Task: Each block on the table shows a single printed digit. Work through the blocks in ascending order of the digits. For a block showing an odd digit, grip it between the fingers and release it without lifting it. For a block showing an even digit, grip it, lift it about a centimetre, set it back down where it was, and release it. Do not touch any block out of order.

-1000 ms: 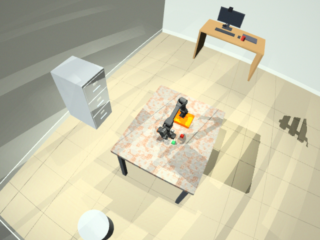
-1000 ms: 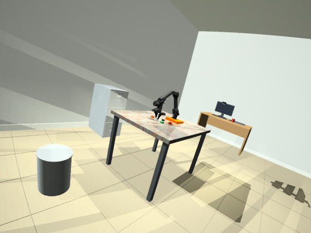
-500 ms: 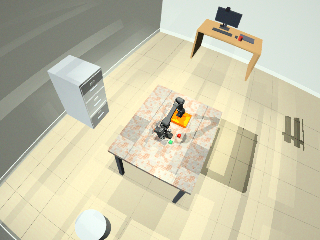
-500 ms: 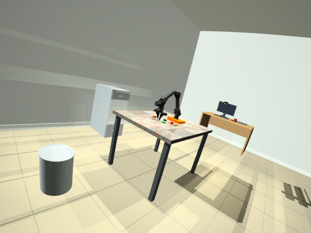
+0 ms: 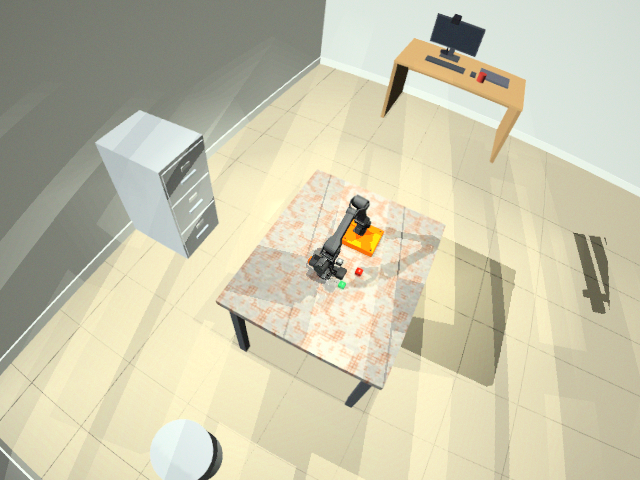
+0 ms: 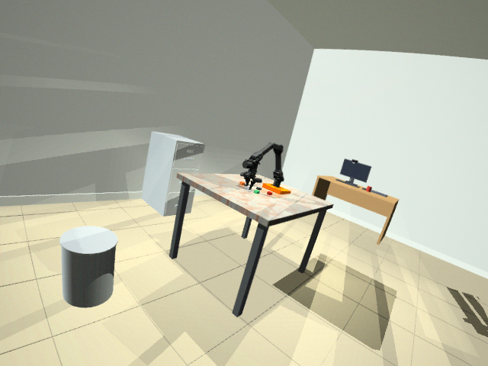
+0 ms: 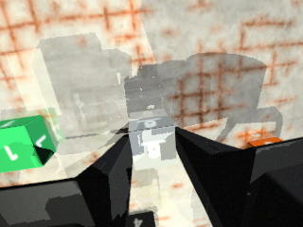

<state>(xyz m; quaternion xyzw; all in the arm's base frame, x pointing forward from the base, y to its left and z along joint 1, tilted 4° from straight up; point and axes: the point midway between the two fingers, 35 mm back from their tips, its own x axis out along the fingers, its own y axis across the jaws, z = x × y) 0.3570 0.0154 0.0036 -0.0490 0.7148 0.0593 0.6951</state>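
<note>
In the wrist view the pincer [image 7: 152, 142] sits at lower centre of the frame, its two dark fingers partly closed against the sides of a white block [image 7: 151, 139]. The block's top face shows a digit that looks like a 6 or a 9; I cannot tell which. Whether the block rests on the tabletop [image 7: 227, 28] or is raised just above it cannot be told.

At the left edge of that frame lies a green block [image 7: 21, 144] printed with what looks like a 1, apart from the pincer. At the right edge, an orange block [image 7: 265, 141] peeks out from behind the right finger.

In the top view the arm [image 5: 341, 232] reaches from its orange base plate [image 5: 377, 242] toward the lower left of the marbled tabletop [image 5: 289, 310]. The green block [image 5: 341, 284] lies just right of the pincer [image 5: 326, 273], and a red block [image 5: 358, 271] sits up and to the right of it.
</note>
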